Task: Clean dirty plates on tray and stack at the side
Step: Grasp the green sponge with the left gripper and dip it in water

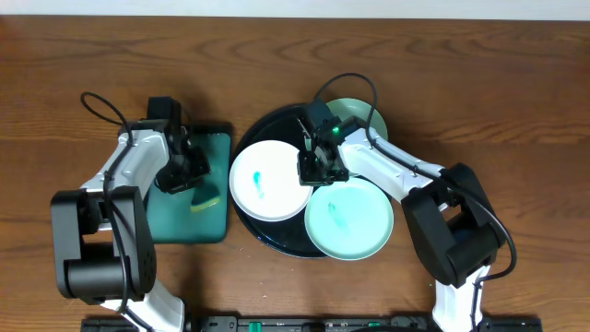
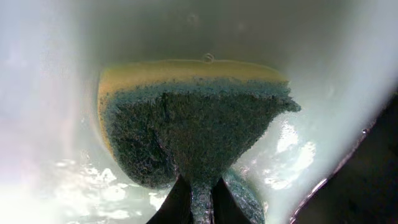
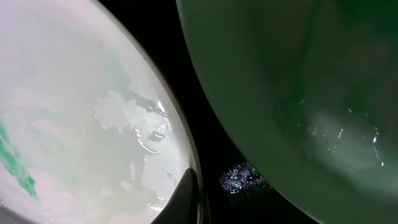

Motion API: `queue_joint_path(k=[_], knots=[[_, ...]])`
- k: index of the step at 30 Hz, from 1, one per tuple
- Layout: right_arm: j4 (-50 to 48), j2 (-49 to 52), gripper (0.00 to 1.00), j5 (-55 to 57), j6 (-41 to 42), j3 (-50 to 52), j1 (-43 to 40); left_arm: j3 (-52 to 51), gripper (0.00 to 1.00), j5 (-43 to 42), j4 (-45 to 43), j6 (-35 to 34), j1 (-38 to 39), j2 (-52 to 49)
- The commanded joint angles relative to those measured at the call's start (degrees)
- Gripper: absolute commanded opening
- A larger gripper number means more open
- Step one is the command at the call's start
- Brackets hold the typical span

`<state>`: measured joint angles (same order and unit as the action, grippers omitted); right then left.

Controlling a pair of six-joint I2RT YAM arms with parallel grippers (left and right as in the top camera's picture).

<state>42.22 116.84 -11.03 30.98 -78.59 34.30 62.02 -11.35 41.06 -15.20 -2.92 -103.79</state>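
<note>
Table (image 1: 516, 74): brown wood grain, both arm bases at near edge.
Round black tray (image 1: 272, 124): mid-table, a little toward near edge, glossy and wet, carrying all three plates.
Rectangular tray (image 1: 217, 148): just beside round black tray, on the side of the left edge, under left arm.
White plate (image 1: 265, 180): on left half of round black tray, teal smear near centre, wet film plain in right wrist view.
Near mint plate (image 1: 348, 219): right of white plate, overhanging tray rim toward near edge, teal smear showing.
Far mint plate (image 1: 361, 115): toward far edge, partly hidden under right arm; smear not visible.
Right claw (image 1: 318, 171): low between white plate and near mint plate, one finger (image 3: 189, 193) at white plate's right rim; shut, any hold on the thin rim impossible to tell.
Left claw (image 2: 200, 196): pinched tight on sponge, over rectangular tray.
Sponge (image 2: 193, 118): yellow back, dark scouring face toward camera, gripped at lower edge.
Deciding relation: white plate directly toward left edge from right claw, rim at the finger; round, so no long axis; right arm much nearer, sponge well apart toward left edge.
Step, as judged: securing white plate for scrubbing; no stack at the side yet.
</note>
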Motion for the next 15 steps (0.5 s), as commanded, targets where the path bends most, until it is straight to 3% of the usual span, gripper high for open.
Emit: queue_joint_path(k=[1,7,15], knots=[[0.9,0.5,0.01,0.46,-0.98,0.39,0.61,0.26,0.07,-5.77,2.29,1.22,0.79,0.2],[0.85,0.5,0.01,0.48,-1.29,0.39,0.63,2.23,0.07,1.22,4.87,1.18,1.31,13.27],[0.76,0.5,0.01,0.46,-2.43,0.39,0.63,2.29,0.07,16.72,5.27,3.15,3.28,34.36]])
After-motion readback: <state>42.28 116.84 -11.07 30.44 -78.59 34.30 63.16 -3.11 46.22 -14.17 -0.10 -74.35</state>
